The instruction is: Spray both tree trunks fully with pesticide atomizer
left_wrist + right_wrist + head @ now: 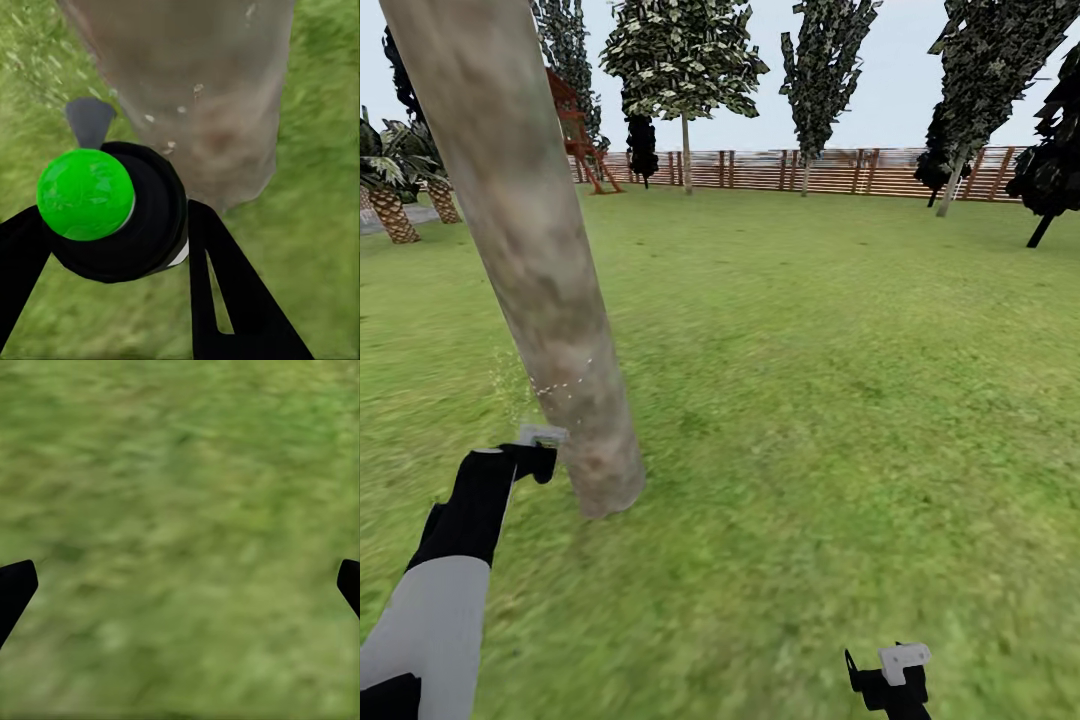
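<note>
**Head view: spraying at the foot of the near trunk**

Item: left gripper point(112, 247), black fingers clenched round the bottle point(124, 214), a dark round body with a bright green top, its grey nozzle point(90, 122) turned toward the trunk point(199, 90). From the head camera the same gripper point(535, 455) sits low, just beside the pale mottled trunk point(525, 230), near where it meets the lawn point(810, 400).

Item: fine pale specks on the bark point(565, 385) and drifting to one side of it, probably spray; the covering looks thin and patchy.

Item: right gripper point(890, 680), low and well apart from the trunk; its wrist camera shows both fingertips point(15, 589) spread wide over grass, holding nothing.

Item: second leafy tree point(685, 70), far off by the slat fence point(810, 170).

Handling note, as judged: the nozzle should stay aimed squarely at the bark, and be worked up the column and round its far side, since one low spot will not cover it. The grip wants to stay firm; the bottle is small.
</note>
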Robot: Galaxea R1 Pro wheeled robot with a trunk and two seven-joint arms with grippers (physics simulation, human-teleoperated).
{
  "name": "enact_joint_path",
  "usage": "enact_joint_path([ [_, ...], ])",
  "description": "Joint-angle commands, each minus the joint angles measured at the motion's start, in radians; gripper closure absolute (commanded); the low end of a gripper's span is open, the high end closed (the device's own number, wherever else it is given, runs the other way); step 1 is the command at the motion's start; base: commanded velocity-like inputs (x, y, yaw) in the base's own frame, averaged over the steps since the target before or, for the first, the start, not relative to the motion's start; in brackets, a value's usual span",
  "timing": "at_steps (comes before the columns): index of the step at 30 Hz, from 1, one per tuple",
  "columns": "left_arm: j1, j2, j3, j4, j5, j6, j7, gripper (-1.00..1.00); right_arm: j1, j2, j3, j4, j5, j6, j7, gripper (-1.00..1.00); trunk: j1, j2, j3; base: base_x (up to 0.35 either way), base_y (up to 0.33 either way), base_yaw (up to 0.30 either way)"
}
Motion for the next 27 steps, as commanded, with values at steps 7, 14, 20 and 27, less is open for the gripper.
enact_joint_path([
  [7,0.022,-0.111,-0.005,0.018,0.003,0.0,-0.002,1.0,0.0,0.0,0.0,0.0,0.0,0.0,0.0,-1.0,0.0,0.0,0.0,0.0,0.0,0.0],
  [14,0.02,-0.009,-0.003,0.018,-0.006,0.002,-0.154,1.0,0.0,0.0,0.001,0.0,0.0,0.0,0.0,-1.0,0.0,0.0,0.0,0.0,0.0,0.0],
  [20,0.01,-0.033,-0.081,0.003,-0.003,0.054,-0.169,1.0,0.0,0.0,0.001,0.0,0.0,0.0,0.0,-1.0,0.0,0.0,0.0,0.0,0.0,0.006],
  [27,0.021,-0.02,-0.048,-0.021,-0.002,0.083,-0.163,1.0,0.0,0.002,0.001,0.0,0.0,0.0,0.0,-1.0,0.0,0.0,0.0,0.0,-0.032,0.206],
])
